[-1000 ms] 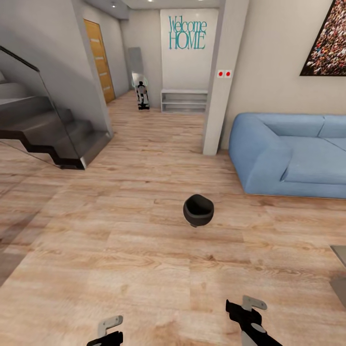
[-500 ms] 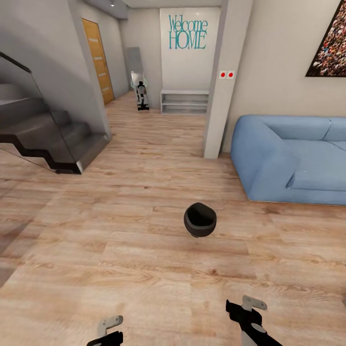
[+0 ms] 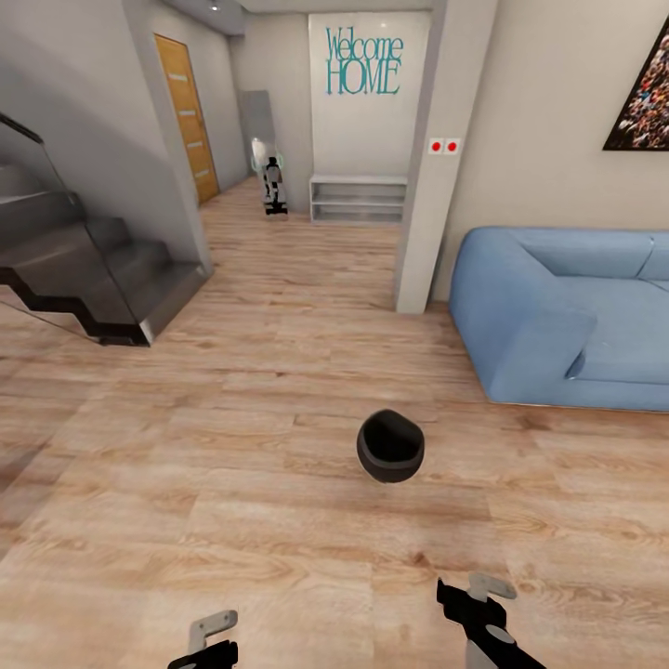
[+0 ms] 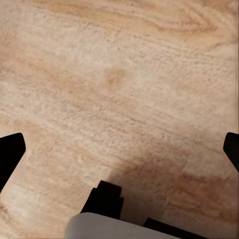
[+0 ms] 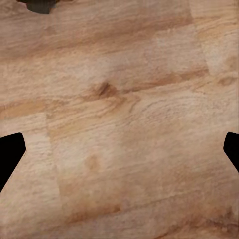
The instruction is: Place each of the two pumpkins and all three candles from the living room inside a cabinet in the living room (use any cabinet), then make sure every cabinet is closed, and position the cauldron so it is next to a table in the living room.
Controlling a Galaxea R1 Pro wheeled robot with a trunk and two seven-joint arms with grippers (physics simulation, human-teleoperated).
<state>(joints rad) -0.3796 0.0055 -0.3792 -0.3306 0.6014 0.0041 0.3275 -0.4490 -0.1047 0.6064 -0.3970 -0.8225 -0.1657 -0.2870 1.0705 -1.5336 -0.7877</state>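
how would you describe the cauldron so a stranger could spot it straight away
Start at the blue sofa by the right wall, then look to the open wooden floor in front of its near arm. The cauldron sits there alone: a small, squat, round black pot with a wide open mouth, the one dark thing on the pale planks.

Bright, even light; wrist views soft, perhaps slightly blurred.

Wood floor (image 3: 232,446), blue sofa (image 3: 567,316)
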